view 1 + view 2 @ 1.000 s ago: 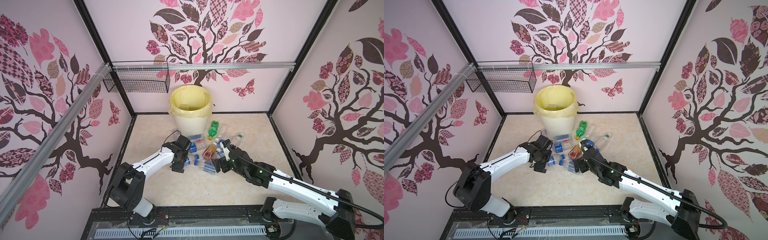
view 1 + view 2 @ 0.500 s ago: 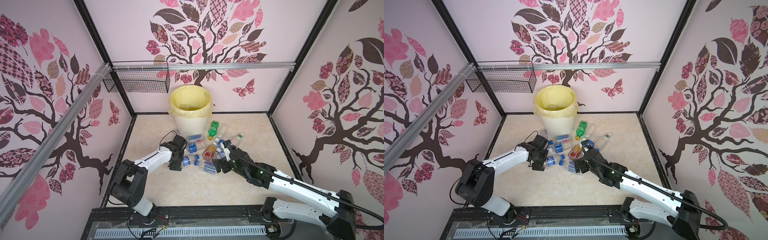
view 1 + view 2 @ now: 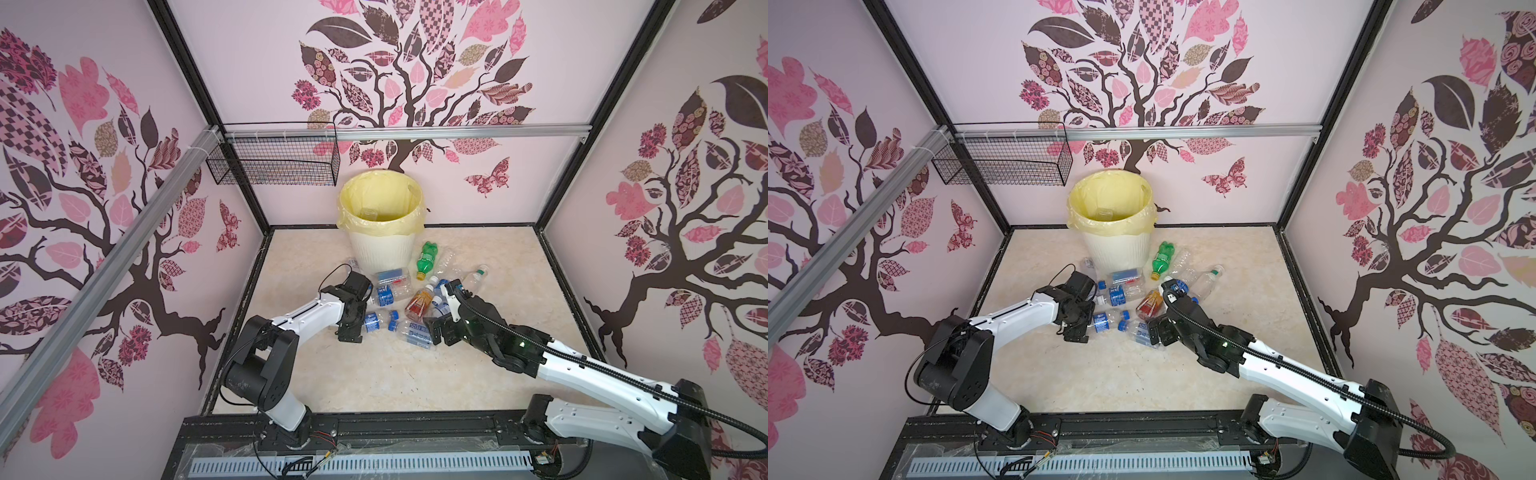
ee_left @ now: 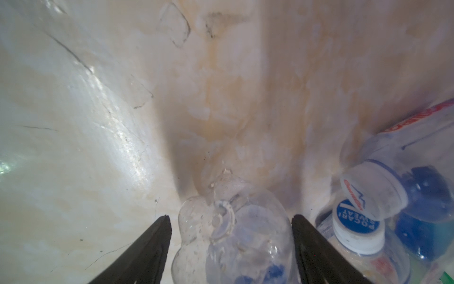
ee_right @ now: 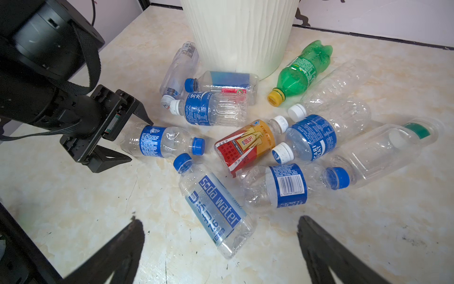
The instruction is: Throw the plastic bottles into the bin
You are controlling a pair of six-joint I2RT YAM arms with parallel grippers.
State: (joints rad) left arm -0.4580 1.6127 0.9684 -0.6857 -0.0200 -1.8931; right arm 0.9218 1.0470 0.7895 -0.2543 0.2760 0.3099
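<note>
Marble-look tabletop (image 3: 374, 374), and the plastic bottles (image 5: 245, 137) lie heaped just in front of the cream ribbed bin (image 3: 380, 253), far middle. Left gripper (image 5: 140, 140) straddles the base of a blue-labelled clear bottle (image 5: 167, 142); pinching or not, can't tell. Right gripper (image 5: 220, 220) gapes wide over the soda water bottle (image 5: 216, 211), holding nothing. Danger? An end grip on thin plastic could swivel or pop free, and both arms crowd one heap, so a clash looks possible.
</note>
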